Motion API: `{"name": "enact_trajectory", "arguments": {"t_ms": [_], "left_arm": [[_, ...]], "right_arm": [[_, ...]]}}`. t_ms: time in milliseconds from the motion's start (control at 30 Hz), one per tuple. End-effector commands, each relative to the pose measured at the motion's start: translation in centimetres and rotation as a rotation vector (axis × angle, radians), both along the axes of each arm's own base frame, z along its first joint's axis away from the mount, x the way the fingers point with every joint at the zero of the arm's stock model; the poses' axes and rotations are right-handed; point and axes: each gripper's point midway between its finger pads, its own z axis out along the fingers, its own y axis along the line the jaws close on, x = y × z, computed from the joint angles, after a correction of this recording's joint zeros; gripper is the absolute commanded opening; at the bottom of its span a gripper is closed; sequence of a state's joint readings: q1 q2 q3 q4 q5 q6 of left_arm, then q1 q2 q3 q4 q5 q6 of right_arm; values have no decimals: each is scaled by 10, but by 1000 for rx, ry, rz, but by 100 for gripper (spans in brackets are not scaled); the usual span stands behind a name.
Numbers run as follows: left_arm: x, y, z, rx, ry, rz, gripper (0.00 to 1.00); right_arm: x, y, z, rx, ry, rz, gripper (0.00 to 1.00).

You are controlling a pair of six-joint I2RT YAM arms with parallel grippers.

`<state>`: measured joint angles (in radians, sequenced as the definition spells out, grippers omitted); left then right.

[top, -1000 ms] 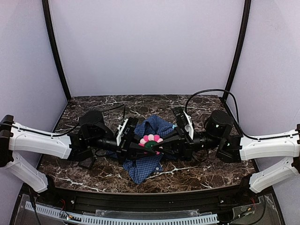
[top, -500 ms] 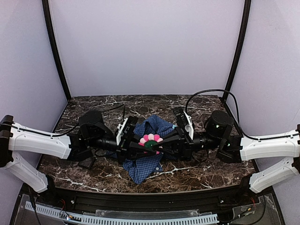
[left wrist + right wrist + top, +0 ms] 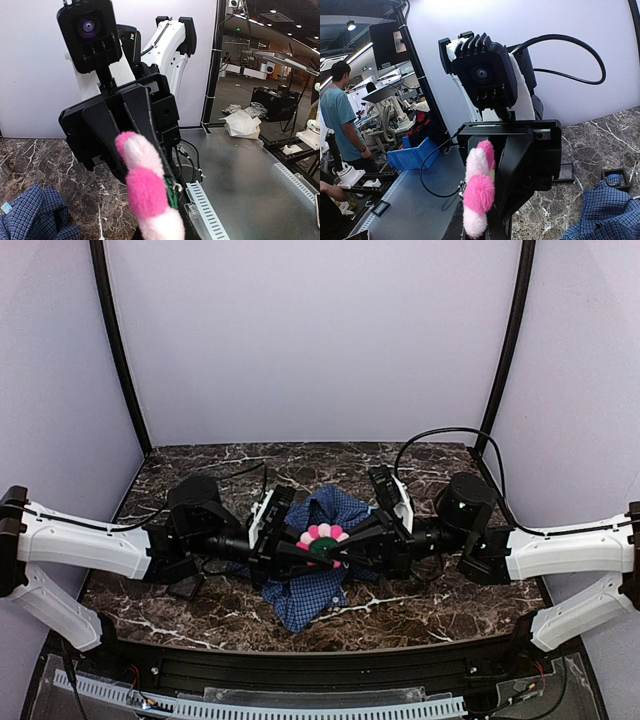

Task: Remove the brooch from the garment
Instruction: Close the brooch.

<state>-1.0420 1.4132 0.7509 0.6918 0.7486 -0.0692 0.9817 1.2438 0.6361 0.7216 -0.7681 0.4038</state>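
The brooch, a fluffy flower with pink and white petals and a green centre, is held in the air between both grippers, above the garment, a blue checked shirt bunched on the table. My left gripper reaches in from the left and is shut on the brooch. My right gripper reaches in from the right and is shut on it too. The brooch shows edge-on in the left wrist view and the right wrist view. The shirt lies lower and to the side in both, with no cloth at the brooch.
A small black square tray lies under the left arm. One more black tray sits on the marble beyond the shirt. Purple walls with black corner posts enclose the table.
The right arm has shifted slightly towards the middle. The brooch and the left gripper stay almost where they were.
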Motion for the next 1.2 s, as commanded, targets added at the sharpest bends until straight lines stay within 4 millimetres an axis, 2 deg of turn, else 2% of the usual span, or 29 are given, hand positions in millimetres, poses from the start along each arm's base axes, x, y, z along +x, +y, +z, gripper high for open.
{"name": "enact_trajectory", "arguments": {"t_ms": [0,433,633,767,967,1167], "left_arm": [[-46,31,41,-130,-108,-204,1],[-30,27,49,-155,-75,-102,1],[-20,20,42,-124,-53,-58,1],[-10,17,39,-107,-36,1,1],[-7,13,36,-91,2,7,1],[-3,4,23,-9,-26,5,1]], "right_arm": [[5,-16,10,49,-14,20,0],[6,-22,11,49,-75,-33,0],[21,-21,8,19,-102,-158,0],[23,-23,6,1,-147,-212,0],[17,-23,7,-1,-187,-194,0],[26,-19,0,-51,-161,-223,0]]}}
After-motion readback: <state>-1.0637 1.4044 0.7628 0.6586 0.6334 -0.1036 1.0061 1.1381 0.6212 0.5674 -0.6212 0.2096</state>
